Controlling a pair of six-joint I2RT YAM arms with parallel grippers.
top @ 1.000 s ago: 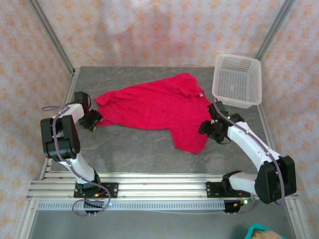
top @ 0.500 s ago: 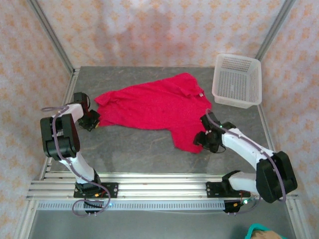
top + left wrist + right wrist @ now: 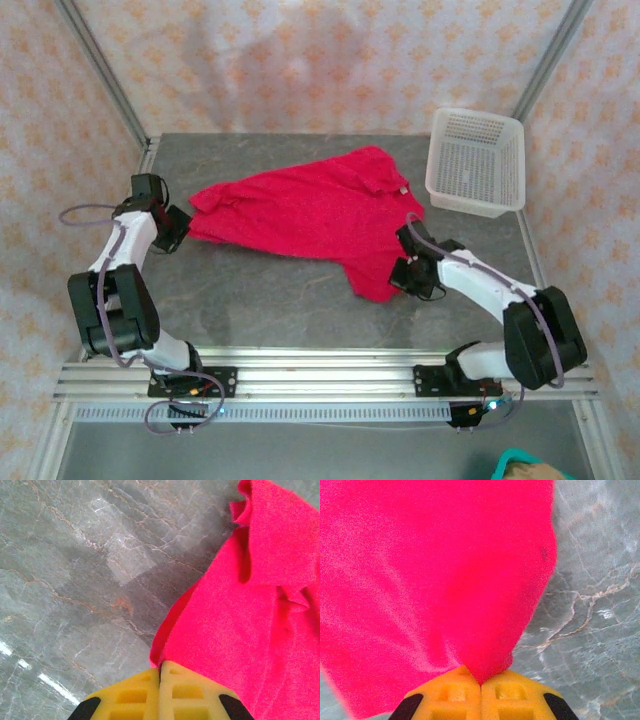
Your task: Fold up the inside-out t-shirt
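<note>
top external: t-shirt (image 3: pixel 310 215) spans left-right across the worktop (image 3: pixel 260 305). left gripper (image 3: pixel 184 226) clamps its left edge, right gripper (image 3: pixel 398 278) its near-right corner.

The right end effector (image 3: pixel 480 681) sits at the bottom edge, its two yellow moulded fingers (image 3: pixel 445 694) pressed flat together along a thin centre seam, with a narrow point of the soft bright red-pink t-shirt (image 3: pixel 435 570) pinched between their tips. From that pinch the fabric fans upward and leftward, covering most of the frame in smooth, softly creased cloth with a rounded edge on its right side. Beyond that edge lies the grey stone-patterned counter (image 3: pixel 592 605), crossed by pale veins, and a sliver of it also shows at the lower left corner.
</note>
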